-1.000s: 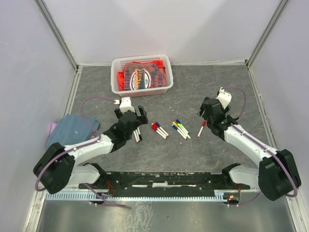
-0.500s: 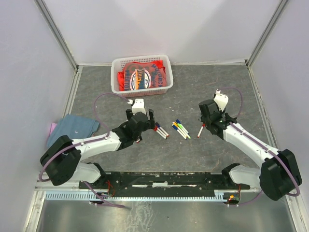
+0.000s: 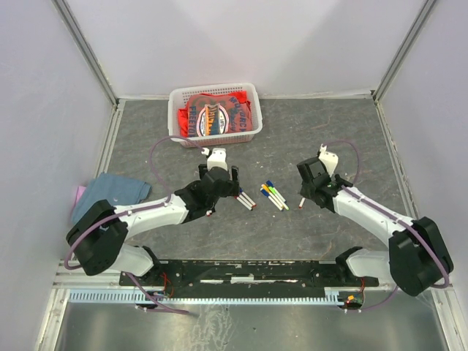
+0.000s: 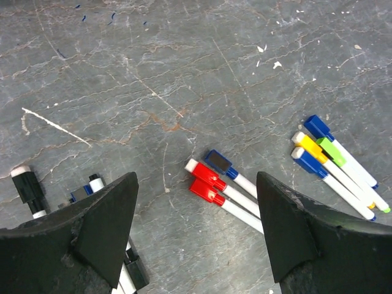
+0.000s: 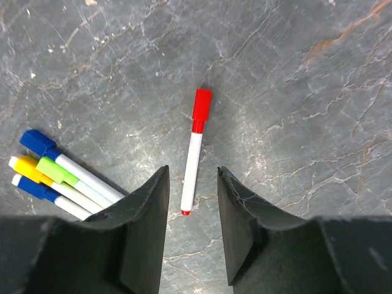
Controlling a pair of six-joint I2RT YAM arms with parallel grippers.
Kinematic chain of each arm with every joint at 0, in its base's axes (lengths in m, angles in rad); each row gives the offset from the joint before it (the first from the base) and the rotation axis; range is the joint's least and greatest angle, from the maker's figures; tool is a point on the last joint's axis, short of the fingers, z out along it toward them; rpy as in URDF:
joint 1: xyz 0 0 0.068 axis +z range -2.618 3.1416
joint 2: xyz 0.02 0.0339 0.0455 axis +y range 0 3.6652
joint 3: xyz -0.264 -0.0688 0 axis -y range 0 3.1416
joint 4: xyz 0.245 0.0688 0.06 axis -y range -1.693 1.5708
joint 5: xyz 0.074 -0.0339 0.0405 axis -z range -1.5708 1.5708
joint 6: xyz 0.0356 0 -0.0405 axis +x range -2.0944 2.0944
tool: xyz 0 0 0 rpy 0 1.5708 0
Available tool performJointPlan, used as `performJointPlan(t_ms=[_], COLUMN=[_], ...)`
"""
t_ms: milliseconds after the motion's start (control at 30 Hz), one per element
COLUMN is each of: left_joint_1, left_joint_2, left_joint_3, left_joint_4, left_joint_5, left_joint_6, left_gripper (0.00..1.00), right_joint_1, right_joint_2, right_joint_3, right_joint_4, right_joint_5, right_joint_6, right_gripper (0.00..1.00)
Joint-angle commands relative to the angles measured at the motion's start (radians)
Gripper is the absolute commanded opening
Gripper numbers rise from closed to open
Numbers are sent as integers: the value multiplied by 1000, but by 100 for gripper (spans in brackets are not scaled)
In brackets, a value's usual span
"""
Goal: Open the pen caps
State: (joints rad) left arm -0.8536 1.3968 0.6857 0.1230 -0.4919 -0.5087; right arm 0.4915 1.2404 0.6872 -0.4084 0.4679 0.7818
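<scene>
Left gripper (image 4: 196,177) wide open and empty, above three pens (image 4: 211,182) lying together on the grey counter (image 4: 153,73): two red-capped, one blue, caps on. Right gripper (image 5: 193,170) about half open, jaws still above the lower barrel of a lone red pen (image 5: 193,165), a small gap each side, no grip. Its cap (image 5: 201,110) is on. Four capped pens (image 5: 61,177) lie just beside it: blue, yellow, green.

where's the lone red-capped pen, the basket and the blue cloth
lone red-capped pen (image 5: 194,153): right wrist view, on its white barrel
white basket (image 3: 219,137): top external view, on its near wall
blue cloth (image 3: 110,191): top external view, on its middle
</scene>
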Motion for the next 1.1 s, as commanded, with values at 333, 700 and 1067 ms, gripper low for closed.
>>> performJointPlan(t_ms=[333,700,1067], left_joint_1=[-5,-5,-6], left_joint_2=[14,-6,-19], left_joint_3=[96,114,145], left_joint_4=[-50,-75,-115], left_joint_5=[39,38,49], left_joint_6=[-36,-36,-34], left_gripper=[83,83,84], right_joint_1=[37,42,50], right_joint_2=[89,180,170], right_joint_3=[-26,-38,-91], right_joint_4=[32,70,77], right_joint_5=[-28,-42,-68], right_joint_6=[22,24,43], right_gripper=[44,36,6])
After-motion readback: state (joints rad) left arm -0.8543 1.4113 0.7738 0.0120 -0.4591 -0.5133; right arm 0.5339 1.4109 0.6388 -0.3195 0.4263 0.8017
